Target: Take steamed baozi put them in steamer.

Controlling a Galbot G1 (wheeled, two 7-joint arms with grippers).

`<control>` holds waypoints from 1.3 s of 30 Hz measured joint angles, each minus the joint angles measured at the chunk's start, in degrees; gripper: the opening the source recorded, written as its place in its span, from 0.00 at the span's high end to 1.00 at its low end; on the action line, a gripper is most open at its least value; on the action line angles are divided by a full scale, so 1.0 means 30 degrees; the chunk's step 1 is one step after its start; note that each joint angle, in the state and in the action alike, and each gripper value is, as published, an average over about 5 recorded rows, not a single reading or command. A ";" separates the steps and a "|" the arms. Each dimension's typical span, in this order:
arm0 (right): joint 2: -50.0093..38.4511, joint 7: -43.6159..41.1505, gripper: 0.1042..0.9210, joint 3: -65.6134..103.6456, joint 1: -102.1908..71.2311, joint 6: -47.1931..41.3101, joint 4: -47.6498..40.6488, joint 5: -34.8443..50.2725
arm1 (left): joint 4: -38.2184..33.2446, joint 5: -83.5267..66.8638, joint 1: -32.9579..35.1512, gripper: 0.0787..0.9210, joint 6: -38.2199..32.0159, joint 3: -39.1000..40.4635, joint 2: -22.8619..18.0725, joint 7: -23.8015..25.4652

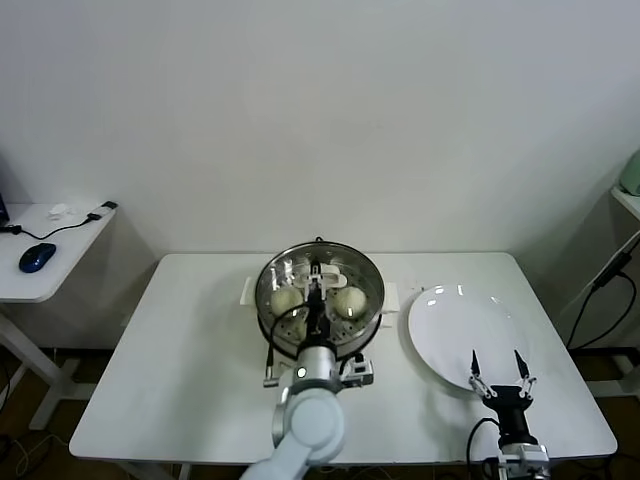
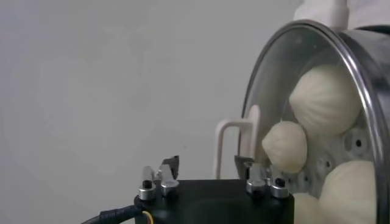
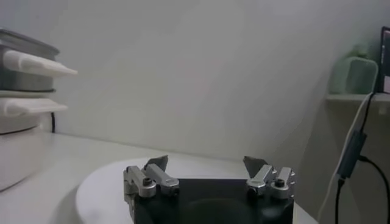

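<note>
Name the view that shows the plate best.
Head view: the whole round plate lies right of the steamer, nothing on it. Right wrist view shows only its left side and far part behind the right gripper. Left wrist view misses it.

Setting reads as a lab or test room, not a home kitchen. Plain white wall, undecorated, behind a white rectangular worktop (image 1: 190,380) on a metal frame. Kitchenware on it is sparse and staged: one steel steamer (image 1: 320,292) holding pale baozi (image 1: 349,301), one flat white plate (image 1: 465,332) beside it, with no stove, sink or cupboards around. At the robot's left stands a second white desk (image 1: 45,262) with a blue computer mouse (image 1: 36,257) and a black cable (image 1: 70,226), office-type gear. At the robot's right, black cables (image 1: 605,290) hang beside a white shelf edge bearing a pale green object (image 3: 353,74), identity unclear. Floor below shows table legs.
</note>
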 measured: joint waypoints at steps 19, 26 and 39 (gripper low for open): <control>-0.0195 -0.0711 0.12 -0.0076 -0.0544 0.0352 0.0864 0.1210 | -0.5167 -1.6821 0.5607 0.12 -0.8015 -0.8404 0.2440 -0.5322; -0.0163 -0.0830 0.12 -0.0199 -0.0481 0.0502 0.0739 0.1682 | -0.3585 -2.5162 0.7353 0.12 -1.0798 -1.2093 0.3437 -0.6534; -0.0228 -0.0995 0.12 -0.0407 -0.0482 0.0184 0.0675 0.2213 | 0.0268 -3.1823 0.8644 0.12 -1.4060 -1.3701 0.3622 -0.6784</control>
